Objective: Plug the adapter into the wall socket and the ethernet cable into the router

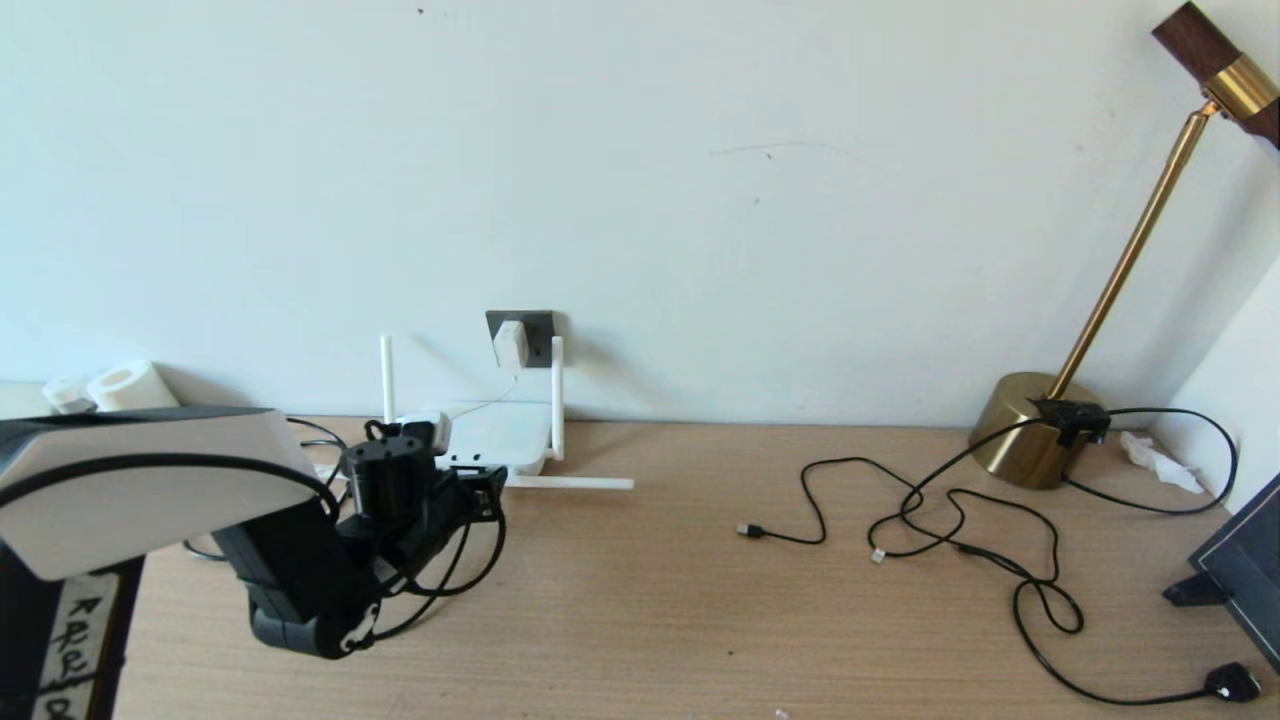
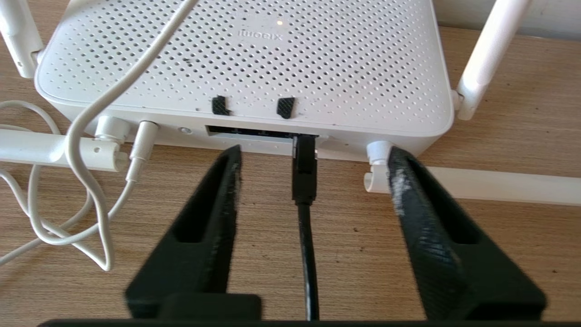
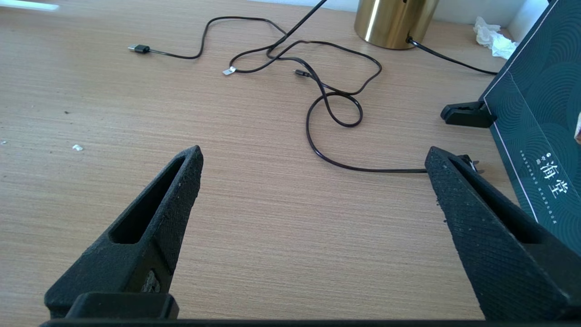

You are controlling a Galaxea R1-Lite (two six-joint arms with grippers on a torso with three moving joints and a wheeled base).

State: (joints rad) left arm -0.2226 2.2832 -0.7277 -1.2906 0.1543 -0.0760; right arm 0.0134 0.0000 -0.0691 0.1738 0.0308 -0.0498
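Note:
The white adapter (image 1: 510,343) sits plugged into the dark grey wall socket (image 1: 538,326), and its thin white cord (image 2: 91,150) runs down to the router (image 2: 254,59). This flat white box (image 1: 497,437) lies against the wall, two antennas upright and two flat on the desk. The black ethernet cable (image 2: 304,172) is seated in a port on the router's edge. My left gripper (image 2: 314,152) is open, one finger on each side of the connector, touching neither it nor the cable. My right gripper (image 3: 314,152) hovers open over bare desk, holding nothing.
A brass lamp (image 1: 1040,430) stands at the back right. Thin black cords (image 1: 950,520) with small plugs loop across the right of the desk, ending in a black plug (image 1: 1232,682). A dark panel (image 3: 540,104) leans at the right edge. Paper rolls (image 1: 120,385) sit far left.

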